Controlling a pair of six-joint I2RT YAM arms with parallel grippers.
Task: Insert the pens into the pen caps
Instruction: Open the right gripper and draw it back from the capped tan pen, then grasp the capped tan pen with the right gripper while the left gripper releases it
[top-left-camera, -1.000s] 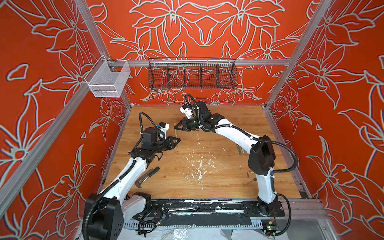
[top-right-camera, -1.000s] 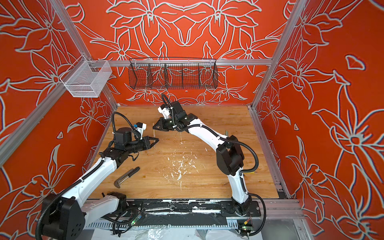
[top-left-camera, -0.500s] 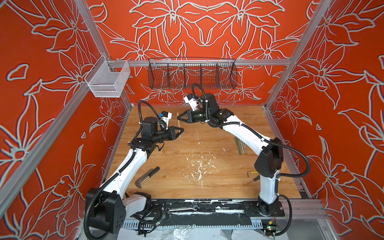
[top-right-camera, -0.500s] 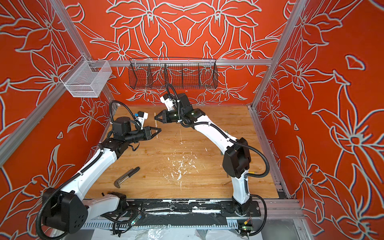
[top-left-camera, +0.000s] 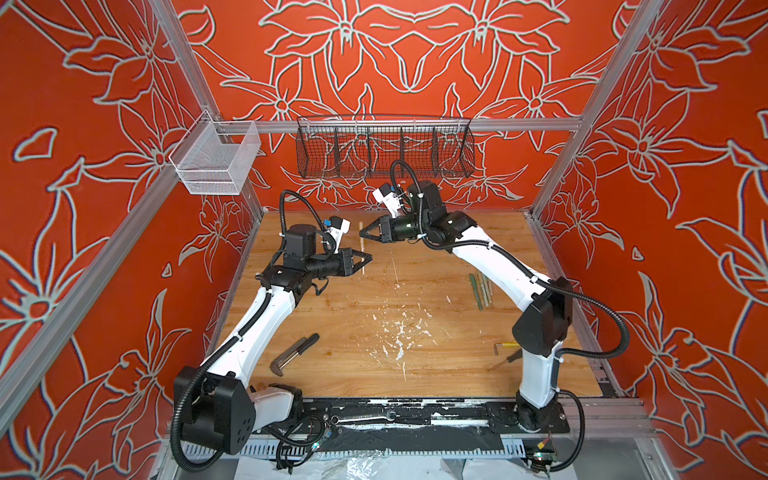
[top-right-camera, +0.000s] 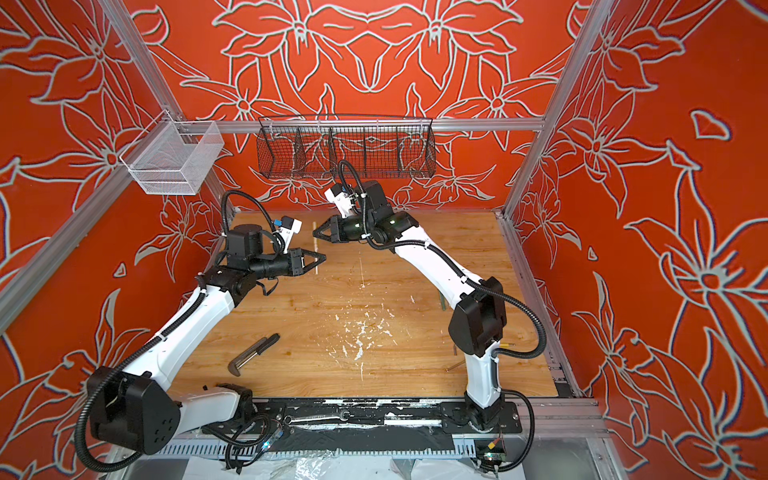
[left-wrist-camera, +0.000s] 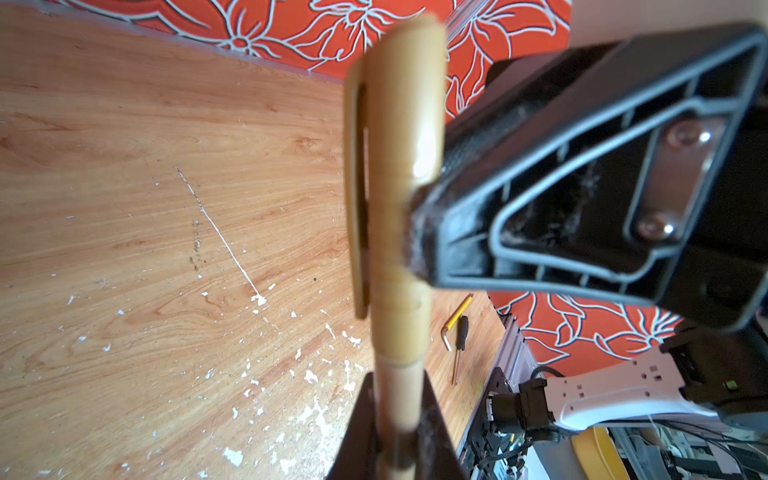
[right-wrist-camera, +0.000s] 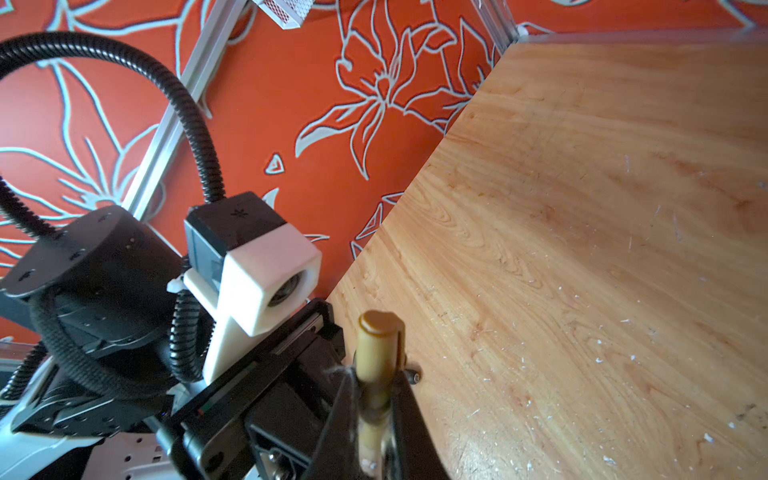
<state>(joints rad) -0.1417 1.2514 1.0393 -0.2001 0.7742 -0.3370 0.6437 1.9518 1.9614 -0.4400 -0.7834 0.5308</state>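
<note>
Left tool (top-left-camera: 367, 259) was clenched on the tan pen (top-left-camera: 362, 248) barrel, right tool (top-left-camera: 363, 233) clenched on the tan cap (left-wrist-camera: 395, 166). Cap sat over the pen's end. The 2 tools held it off the table (top-left-camera: 374, 299), upper middle in both top views. Green pens (top-left-camera: 480, 291) lay at right.

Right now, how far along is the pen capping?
Done, apparently: a few green pens lie together beside the right arm, too small to confirm caps. In hand: the tan pen, left tool on its barrel, right tool on its cap, which looks seated. Left: releasing it; no loose caps show.
</note>
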